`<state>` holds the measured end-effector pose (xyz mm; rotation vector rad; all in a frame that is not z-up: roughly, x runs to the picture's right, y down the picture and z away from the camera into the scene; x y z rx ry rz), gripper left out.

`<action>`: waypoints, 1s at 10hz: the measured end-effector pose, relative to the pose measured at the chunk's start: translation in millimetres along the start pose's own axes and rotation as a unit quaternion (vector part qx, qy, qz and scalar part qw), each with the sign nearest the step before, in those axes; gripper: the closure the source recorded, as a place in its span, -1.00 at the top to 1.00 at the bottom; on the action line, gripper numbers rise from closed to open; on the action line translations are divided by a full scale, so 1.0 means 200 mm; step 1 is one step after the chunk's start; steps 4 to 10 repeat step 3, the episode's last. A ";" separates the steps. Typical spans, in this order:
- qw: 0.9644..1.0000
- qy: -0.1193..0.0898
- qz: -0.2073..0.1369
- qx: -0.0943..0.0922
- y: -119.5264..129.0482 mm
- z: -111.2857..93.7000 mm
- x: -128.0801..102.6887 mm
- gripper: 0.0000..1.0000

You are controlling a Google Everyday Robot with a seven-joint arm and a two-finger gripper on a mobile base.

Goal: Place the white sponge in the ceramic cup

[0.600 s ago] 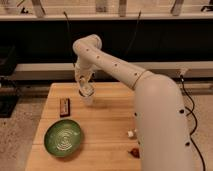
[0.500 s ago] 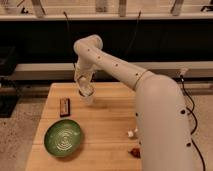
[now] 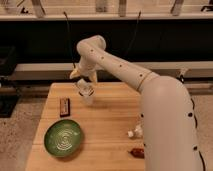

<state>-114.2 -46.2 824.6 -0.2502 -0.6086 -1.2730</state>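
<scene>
A small white ceramic cup (image 3: 88,98) stands on the wooden table (image 3: 110,120) near its far left part. My gripper (image 3: 83,85) hangs straight above the cup, clear of its rim. A pale white lump (image 3: 84,90) shows between the gripper and the cup's mouth; it may be the white sponge, but I cannot tell whether it is held or lies in the cup.
A green bowl (image 3: 64,136) sits at the table's front left. A brown bar (image 3: 65,105) lies left of the cup. A small white object (image 3: 134,132) and a red-brown one (image 3: 136,151) lie beside my arm at the front right.
</scene>
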 end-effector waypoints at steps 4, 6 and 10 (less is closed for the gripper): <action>1.000 0.006 0.001 -0.005 0.00 0.00 0.00 0.37; 1.000 0.006 0.001 -0.005 0.00 0.00 0.00 0.37; 1.000 0.006 0.001 -0.005 0.00 0.00 0.00 0.37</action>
